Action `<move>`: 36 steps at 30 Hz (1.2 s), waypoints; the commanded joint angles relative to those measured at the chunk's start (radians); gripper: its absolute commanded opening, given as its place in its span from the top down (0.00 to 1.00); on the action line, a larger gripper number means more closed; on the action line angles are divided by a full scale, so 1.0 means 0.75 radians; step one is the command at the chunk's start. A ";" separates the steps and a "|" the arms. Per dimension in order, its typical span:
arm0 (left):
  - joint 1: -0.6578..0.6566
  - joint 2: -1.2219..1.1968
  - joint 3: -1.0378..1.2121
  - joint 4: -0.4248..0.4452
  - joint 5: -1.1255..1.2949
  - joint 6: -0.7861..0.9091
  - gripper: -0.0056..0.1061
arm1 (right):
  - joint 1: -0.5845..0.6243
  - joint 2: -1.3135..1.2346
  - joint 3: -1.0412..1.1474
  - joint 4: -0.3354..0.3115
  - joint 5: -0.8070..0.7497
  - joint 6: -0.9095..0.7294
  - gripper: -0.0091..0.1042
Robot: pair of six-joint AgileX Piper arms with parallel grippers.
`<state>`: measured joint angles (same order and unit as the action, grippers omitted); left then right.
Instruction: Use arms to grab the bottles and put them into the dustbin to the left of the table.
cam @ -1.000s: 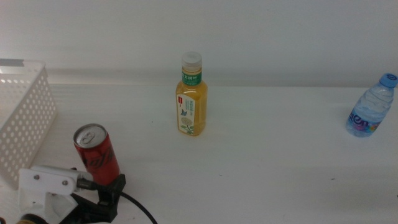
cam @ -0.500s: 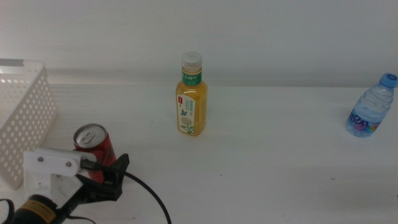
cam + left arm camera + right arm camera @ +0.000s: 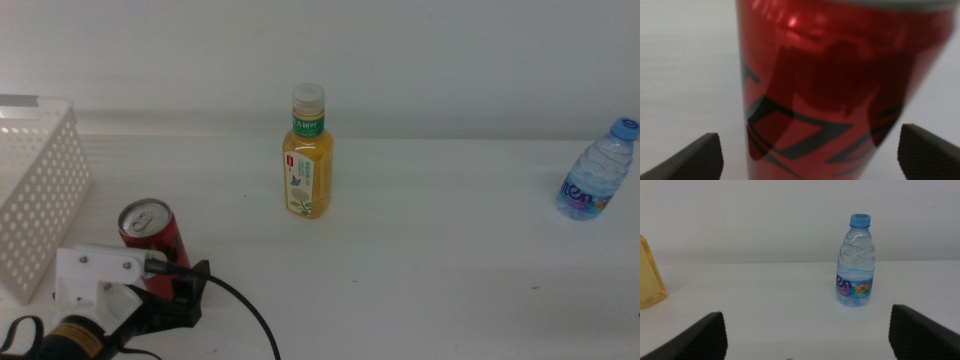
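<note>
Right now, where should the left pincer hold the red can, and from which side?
Grip the red can around its upright round body, midway up, coming level from the near side. The left pincer is already open with a jaw on either side of it.

The white table point(image 3: 450, 270) carries 1 can point(image 3: 152, 232), 2 bottles point(image 3: 308, 160) and a basket point(image 3: 35, 190).

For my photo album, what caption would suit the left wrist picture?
Open left gripper straddling the upright red soda can on the white table.
</note>
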<state>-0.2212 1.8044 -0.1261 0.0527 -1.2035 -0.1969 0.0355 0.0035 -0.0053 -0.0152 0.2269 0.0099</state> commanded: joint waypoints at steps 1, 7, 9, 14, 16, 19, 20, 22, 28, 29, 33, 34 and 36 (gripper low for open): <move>-0.012 0.028 -0.025 -0.002 -0.131 -0.018 0.11 | -0.007 -0.052 0.058 -0.009 -0.011 -0.013 0.17; -0.012 0.049 -0.072 0.005 -0.129 -0.015 0.11 | -0.007 -0.052 0.058 -0.009 -0.011 -0.013 0.17; -0.012 0.049 -0.080 0.002 -0.114 -0.013 0.11 | -0.007 -0.052 0.058 -0.009 -0.011 -0.013 0.17; -0.012 0.049 -0.110 -0.001 -0.082 -0.013 0.11 | -0.007 -0.052 0.058 -0.009 -0.011 -0.013 0.17; -0.012 0.049 -0.118 -0.001 -0.052 -0.018 0.11 | -0.007 -0.052 0.058 -0.009 -0.011 -0.013 0.17; -0.012 0.049 -0.118 -0.001 -0.031 0.015 0.11 | -0.007 -0.052 0.058 -0.009 -0.011 -0.013 0.17; -0.012 0.049 -0.118 -0.001 -0.032 0.045 0.11 | -0.007 -0.052 0.058 -0.009 -0.011 -0.013 0.17; -0.012 0.049 -0.118 0.011 -0.032 0.093 0.11 | -0.007 -0.052 0.058 -0.009 -0.011 -0.013 0.17; -0.012 0.049 -0.120 0.033 -0.027 0.088 0.11 | -0.007 -0.052 0.058 -0.009 -0.011 -0.013 0.17; -0.012 0.049 -0.123 0.032 -0.012 0.088 0.11 | -0.007 -0.052 0.058 -0.009 -0.011 -0.013 0.17; -0.012 0.049 -0.143 -0.003 0.050 0.088 0.11 | -0.007 -0.052 0.058 -0.009 -0.011 -0.013 0.17; -0.012 0.049 -0.143 -0.017 0.047 0.088 0.11 | -0.007 -0.052 0.058 -0.009 -0.011 -0.013 0.17; -0.012 0.049 -0.143 -0.037 0.038 0.088 0.11 | -0.007 -0.052 0.058 -0.009 -0.011 -0.013 0.17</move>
<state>-0.2212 1.8392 -0.2283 0.0470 -1.1740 -0.1301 0.0355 0.0035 -0.0053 -0.0152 0.2269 0.0099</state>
